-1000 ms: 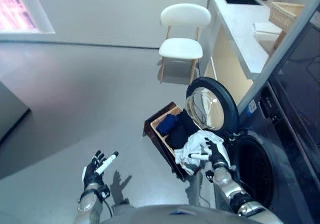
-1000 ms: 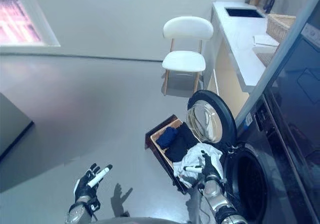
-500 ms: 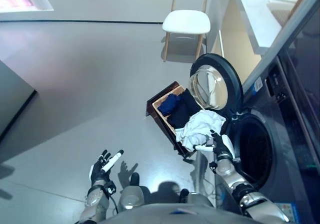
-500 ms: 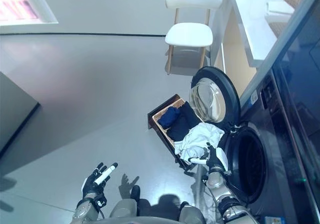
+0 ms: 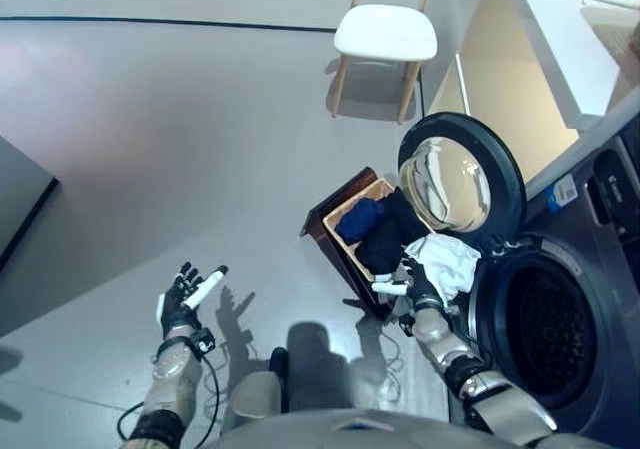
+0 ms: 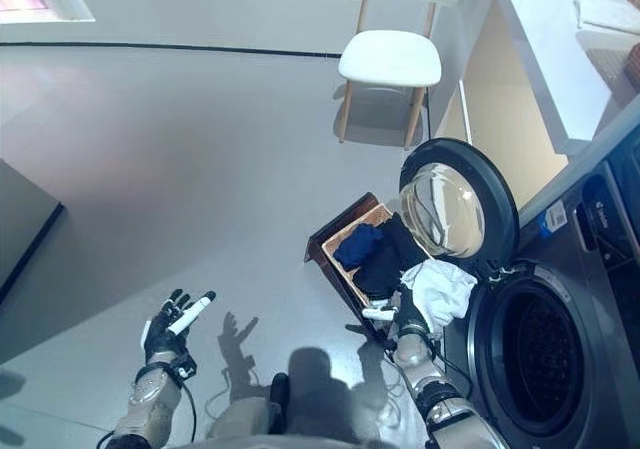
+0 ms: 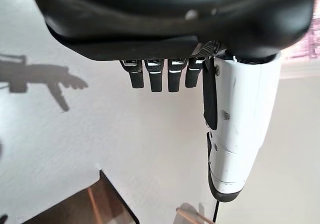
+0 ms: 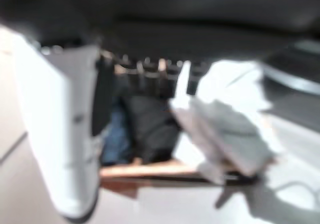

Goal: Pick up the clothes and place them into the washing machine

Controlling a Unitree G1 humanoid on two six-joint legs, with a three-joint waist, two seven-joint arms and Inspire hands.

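A dark wooden basket [image 5: 330, 219] stands on the floor in front of the washing machine. It holds a blue garment [image 5: 360, 219] and a black garment [image 5: 392, 241]. A white garment [image 5: 447, 261] drapes over the basket's end nearest the washer. My right hand [image 5: 415, 291] hovers at the white garment's near edge, open, with its white thumb pointing left. In the right wrist view the white garment [image 8: 230, 119] and the dark clothes [image 8: 145, 124] show just past the straight fingers. My left hand [image 5: 185, 294] is open over bare floor at lower left, holding nothing.
The washing machine's round door [image 5: 460, 181] stands open beside the basket, and the dark drum opening [image 5: 545, 324] lies to the right. A white chair [image 5: 385, 34] stands farther back by a counter [image 5: 560, 49]. A dark panel [image 5: 20, 204] sits at the left edge.
The camera has tilted and shifted, so the whole scene has moved. My right hand now sits at the white garment's left edge rather than over its right side. The left hand stays open.
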